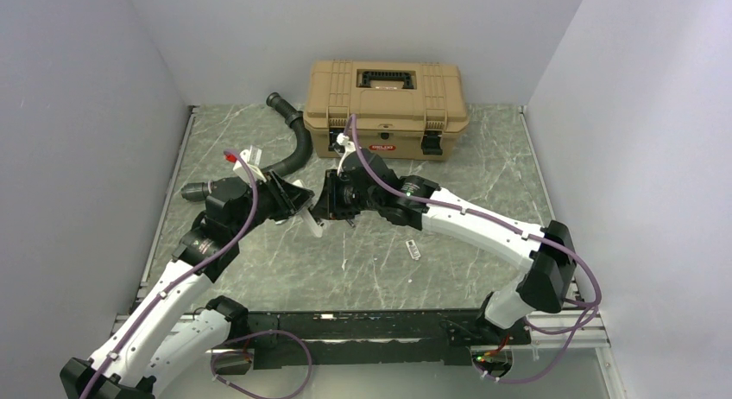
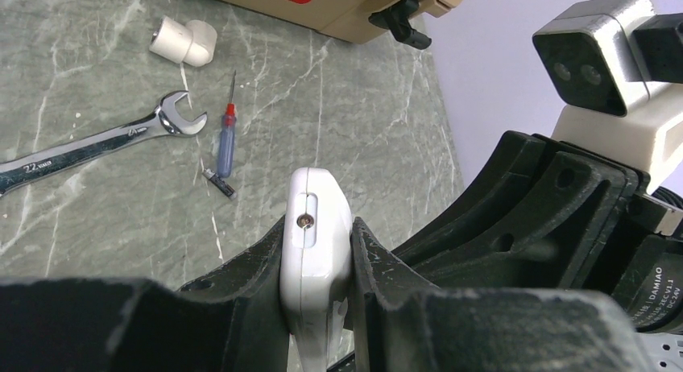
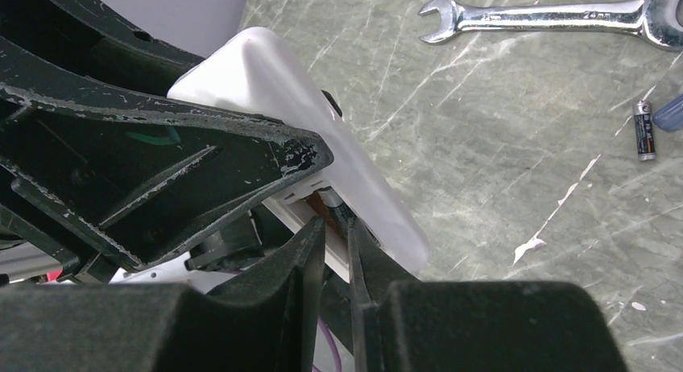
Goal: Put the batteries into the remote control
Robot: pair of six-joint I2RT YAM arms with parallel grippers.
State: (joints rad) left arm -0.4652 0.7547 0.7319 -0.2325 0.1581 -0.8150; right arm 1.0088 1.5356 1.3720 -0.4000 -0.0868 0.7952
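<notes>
While the left end effector [image 2: 318, 239] is gripping the remote control [image 2: 316, 199], the right end effector [image 3: 336, 227] is touching it. Its own grip is unclear.

Smooth, glossy white plastic for the remote [image 2: 314, 243]; matt black plastic, scuffed and chipped pale at the edges, for the left fingers [image 2: 242, 291]. Bright polished metal for the wrench [image 2: 88, 150]. Matt tan plastic for the toolbox [image 1: 386, 97]; smooth, faintly sheened green stone-look for the table [image 2: 362, 106].
</notes>
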